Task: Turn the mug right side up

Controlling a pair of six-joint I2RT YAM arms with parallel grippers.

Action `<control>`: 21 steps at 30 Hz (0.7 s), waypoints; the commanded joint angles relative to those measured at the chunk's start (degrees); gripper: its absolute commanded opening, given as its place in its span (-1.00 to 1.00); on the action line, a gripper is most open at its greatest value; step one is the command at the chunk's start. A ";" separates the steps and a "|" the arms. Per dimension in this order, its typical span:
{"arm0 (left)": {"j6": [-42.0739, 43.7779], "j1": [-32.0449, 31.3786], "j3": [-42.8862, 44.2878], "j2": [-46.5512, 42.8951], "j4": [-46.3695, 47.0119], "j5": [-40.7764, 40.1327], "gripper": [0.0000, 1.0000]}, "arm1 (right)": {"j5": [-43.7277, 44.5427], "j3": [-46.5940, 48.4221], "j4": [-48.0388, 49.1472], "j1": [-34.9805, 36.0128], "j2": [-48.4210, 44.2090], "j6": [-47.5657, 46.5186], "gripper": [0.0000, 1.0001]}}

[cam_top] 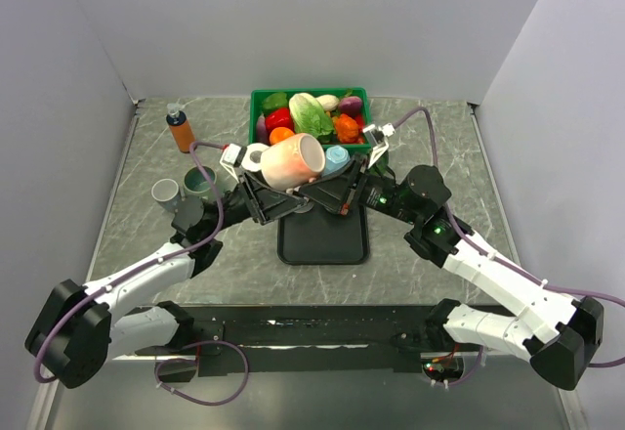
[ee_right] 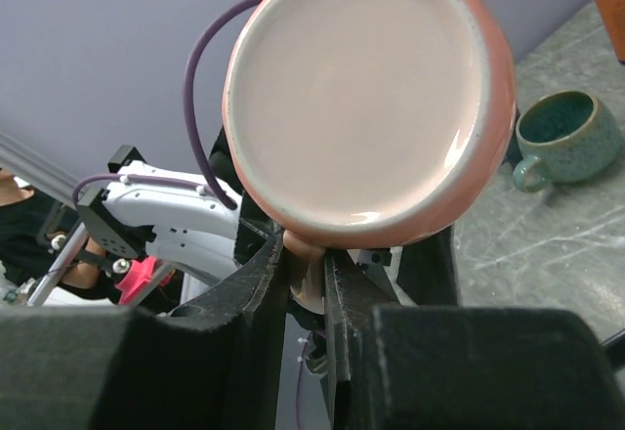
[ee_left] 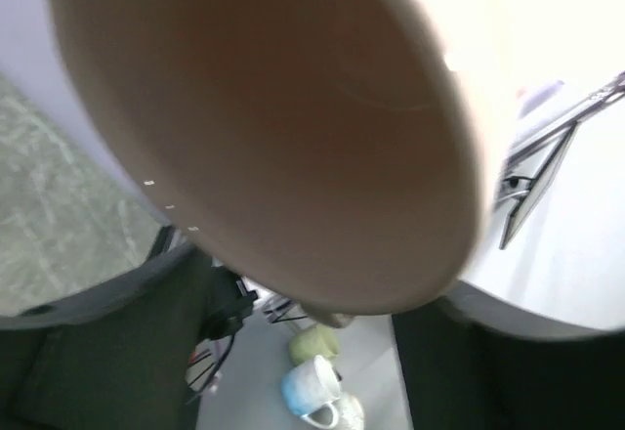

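A pink mug with a cream rim (cam_top: 291,161) hangs on its side in the air above the black tray (cam_top: 322,239). Its base faces the right wrist camera (ee_right: 361,88). Its mouth faces the left wrist camera and fills that view (ee_left: 293,107). My right gripper (cam_top: 314,193) is shut on the mug's handle, which shows pinched between the fingers under the base (ee_right: 308,274). My left gripper (cam_top: 262,192) sits low on the mug's left side. Its dark fingers (ee_left: 107,352) stand wide apart below the mug's mouth, and no grip shows.
A green basket (cam_top: 256,107) of vegetables stands at the back. A pale blue mug (cam_top: 337,156) sits just in front of it. An orange bottle (cam_top: 181,129), a grey cup (cam_top: 164,193) and a dark green mug (cam_top: 198,181) stand at the left.
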 commanded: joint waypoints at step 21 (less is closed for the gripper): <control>-0.68 -1.01 1.60 -5.63 4.94 -8.50 -0.91 | -0.63 -6.77 15.79 0.46 -2.83 0.68 -1.00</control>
